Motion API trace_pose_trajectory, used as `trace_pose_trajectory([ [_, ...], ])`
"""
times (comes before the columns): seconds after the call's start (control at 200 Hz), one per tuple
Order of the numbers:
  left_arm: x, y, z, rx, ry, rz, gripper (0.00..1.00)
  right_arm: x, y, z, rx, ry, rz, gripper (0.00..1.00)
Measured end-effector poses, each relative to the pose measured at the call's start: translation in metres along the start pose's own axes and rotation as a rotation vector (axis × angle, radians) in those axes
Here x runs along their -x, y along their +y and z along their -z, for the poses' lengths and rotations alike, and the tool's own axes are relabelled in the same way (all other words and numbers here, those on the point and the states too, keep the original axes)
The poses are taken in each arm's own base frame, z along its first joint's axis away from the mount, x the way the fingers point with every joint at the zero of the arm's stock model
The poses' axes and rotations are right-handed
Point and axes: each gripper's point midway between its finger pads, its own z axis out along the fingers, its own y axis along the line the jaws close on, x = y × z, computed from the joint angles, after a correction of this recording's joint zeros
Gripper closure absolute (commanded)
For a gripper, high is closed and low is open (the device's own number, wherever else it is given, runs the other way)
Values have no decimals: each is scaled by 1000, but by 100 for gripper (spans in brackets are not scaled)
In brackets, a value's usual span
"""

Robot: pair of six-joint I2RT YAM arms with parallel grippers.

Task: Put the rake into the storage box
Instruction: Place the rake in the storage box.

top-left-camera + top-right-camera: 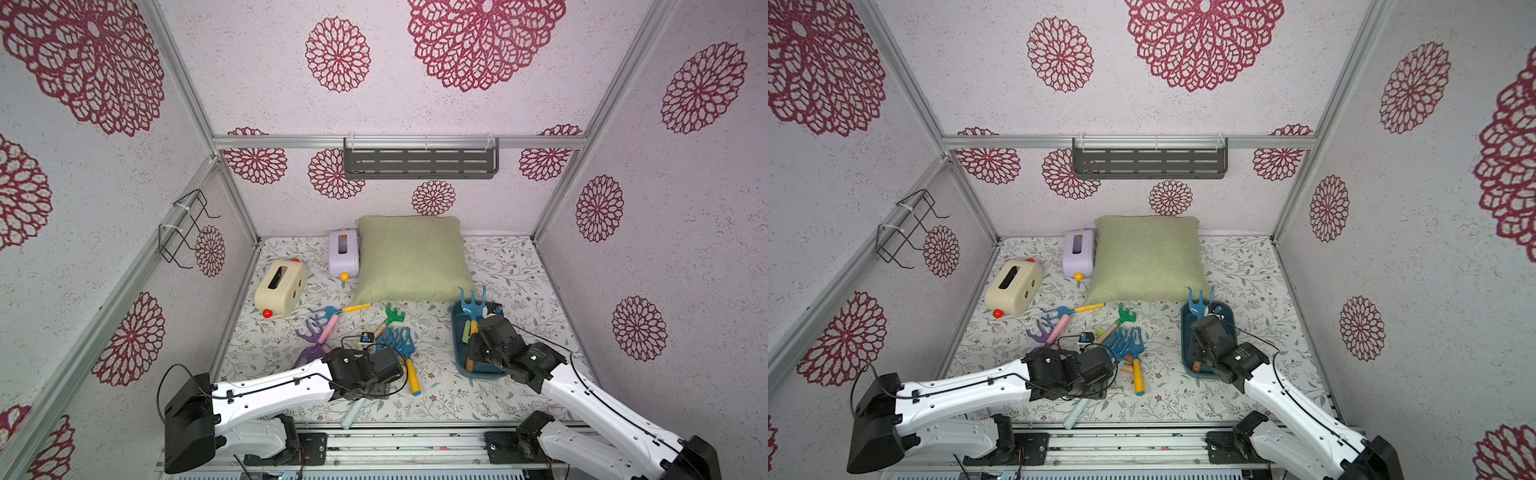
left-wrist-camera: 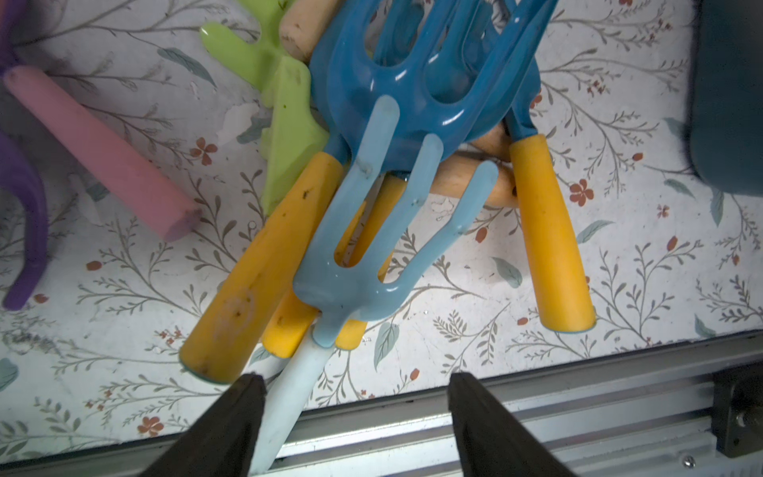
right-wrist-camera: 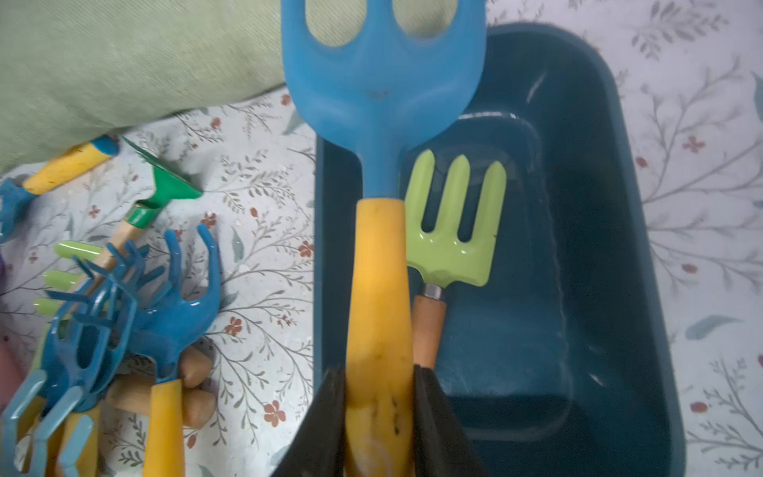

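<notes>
**Right gripper (image 3: 379, 371) had the blue rake (image 3: 382, 103) clamped by its yellow handle, over the storage box (image 3: 598, 206), and it was not down yet!**
The rake ran lengthwise along the box, tines aimed past the far rim toward the cushion (image 1: 411, 257). A green fork (image 3: 454, 231) lay inside. Lowering and release looked left to do. Left gripper (image 2: 356, 378) stood wide astride a pale-blue rake (image 2: 371, 256).

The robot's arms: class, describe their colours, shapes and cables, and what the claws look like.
Both the left arm and right arm have smooth white shells with black joints, bases and wrist housings. A thin black cable runs along each, looping loose near the joints. The left claw and right claw have flat, tapering black fingers.
</notes>
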Motion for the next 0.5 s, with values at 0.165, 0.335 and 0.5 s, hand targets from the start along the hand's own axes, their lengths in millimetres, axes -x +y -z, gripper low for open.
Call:
trace_pose_trajectory([
  [0.165,-26,-2,4,-14,49,-26,22,-20,-16,-9,-48,53,-24,83],
  [0.335,-50,3,-1,3,93,-41,21,-24,-21,-15,-64,68,-42,59],
  [0.5,-61,20,-13,54,115,-23,23,-18,-21,-20,-61,59,-61,40],
])
